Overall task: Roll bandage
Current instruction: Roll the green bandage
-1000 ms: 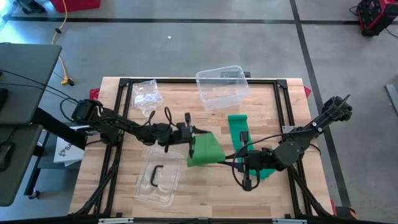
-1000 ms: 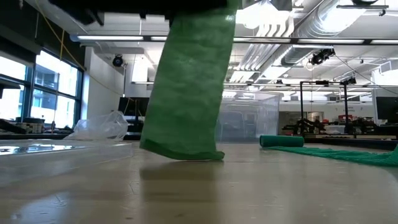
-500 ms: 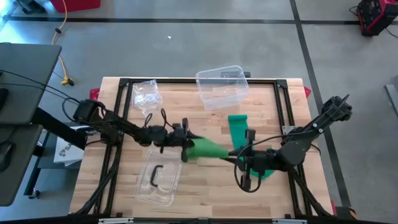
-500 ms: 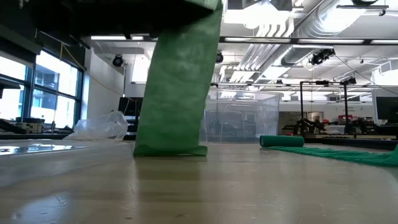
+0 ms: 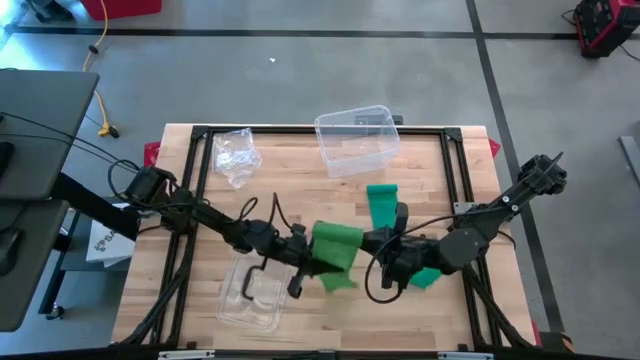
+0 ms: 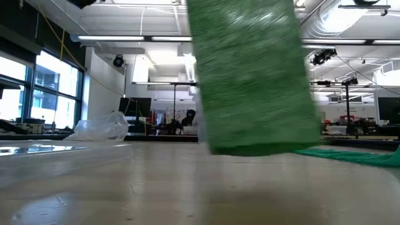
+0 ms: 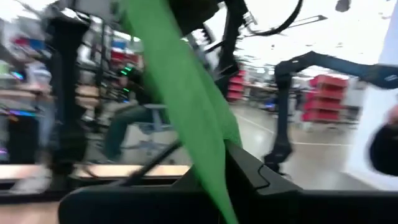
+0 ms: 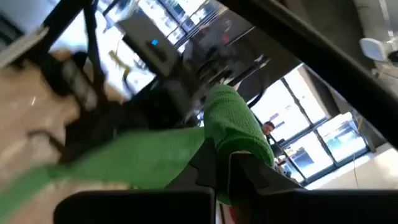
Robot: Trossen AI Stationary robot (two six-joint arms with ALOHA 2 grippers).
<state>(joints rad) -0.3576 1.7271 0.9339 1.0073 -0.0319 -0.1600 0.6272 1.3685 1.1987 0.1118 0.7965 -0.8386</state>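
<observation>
1. Spanning most of the high view, the wooden surface (image 5: 330,200) sits inside a black frame on a grey floor.
2. Reaching in from the left edge, the left arm stretches well above the surface toward its middle, while the right arm comes in from the right edge to meet it.
3. Standing near the far edge is a clear plastic bin (image 5: 356,139), with a crumpled clear bag (image 5: 236,153) further left along that edge.
4. Lying near the front left, just beside the left arm, is a clear lid with a dark handle (image 5: 254,286).
5. Stretching across the centre, the green bandage (image 5: 335,248) is lifted between both claws; a separate teal bandage lies on the surface, from near the bin to under the right arm. In the low view the lifted one hangs as a wide green sheet (image 6: 250,75) with its lower edge close to the wood.
6. Clenched on the bandage's left part, the left claw (image 5: 303,262) sits just left of centre.
7. Clenched on the bandage's right part, the right claw (image 5: 385,250) holds the rolled-up part, as the right wrist view shows (image 8: 233,124).
</observation>
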